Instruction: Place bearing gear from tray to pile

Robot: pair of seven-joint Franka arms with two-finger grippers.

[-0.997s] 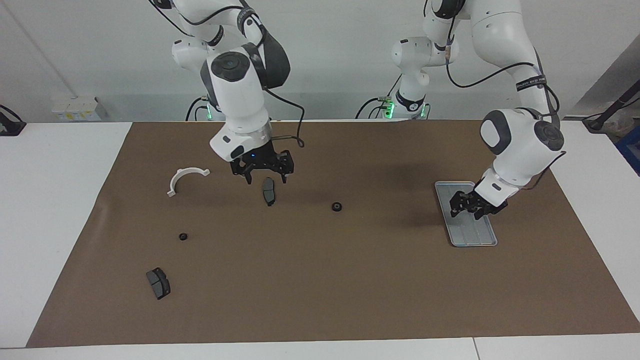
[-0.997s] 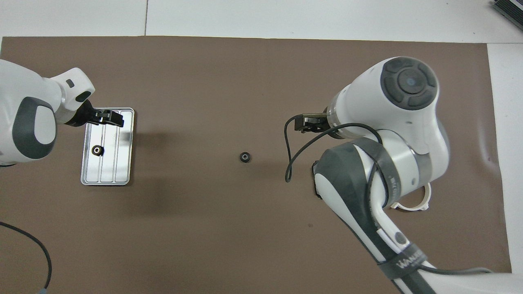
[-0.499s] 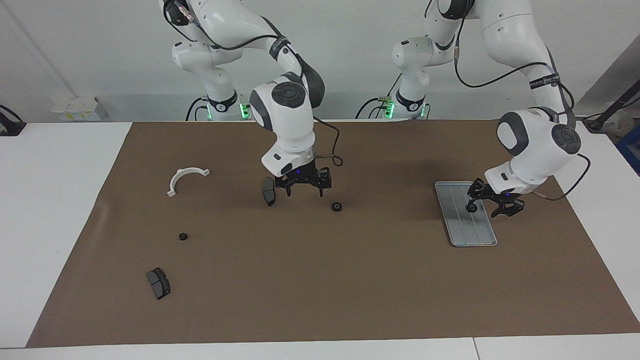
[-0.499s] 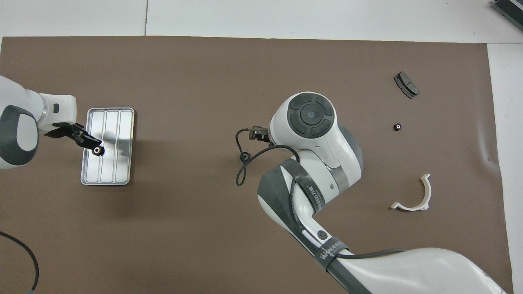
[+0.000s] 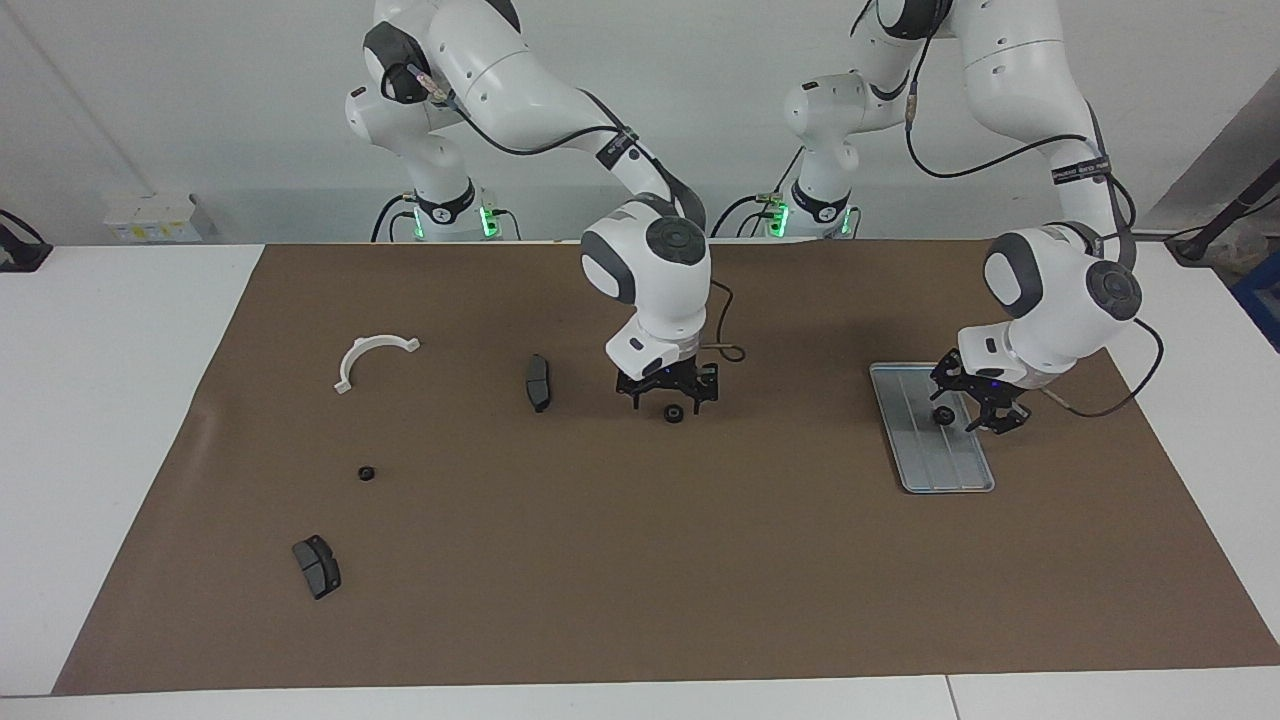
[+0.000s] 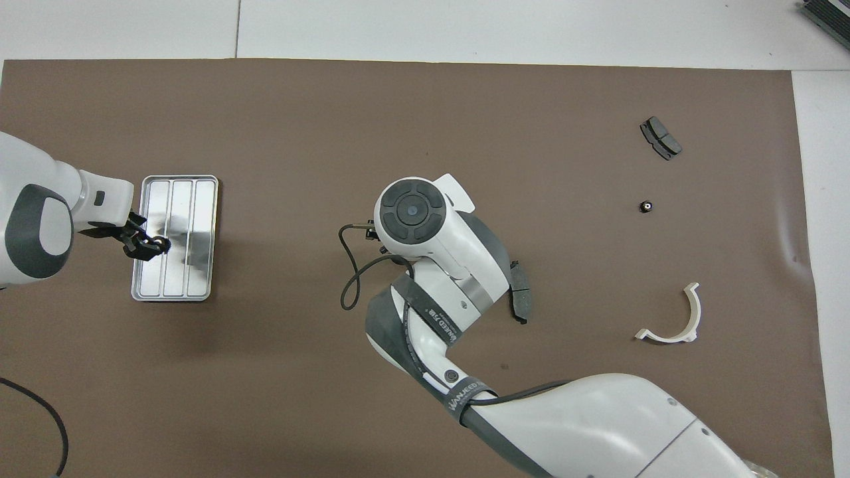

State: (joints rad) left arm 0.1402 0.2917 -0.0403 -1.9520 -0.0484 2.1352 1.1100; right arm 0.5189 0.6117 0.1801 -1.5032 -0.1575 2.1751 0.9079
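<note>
Facing view: left gripper [image 5: 972, 405] low over tray [image 5: 912, 385], fingers spread astride gear [image 5: 943, 415]; right gripper [image 5: 668, 393], likewise spread, over mid-worktop gear [image 5: 675, 412].

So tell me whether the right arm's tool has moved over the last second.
Yes. The right tool has travelled from over the brake pad toward the left arm's end, now low over the loose gear.

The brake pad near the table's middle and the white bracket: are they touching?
Apart. The facing view shows bare brown mat between the brake pad and the white bracket, which lies toward the right arm's end.
</note>
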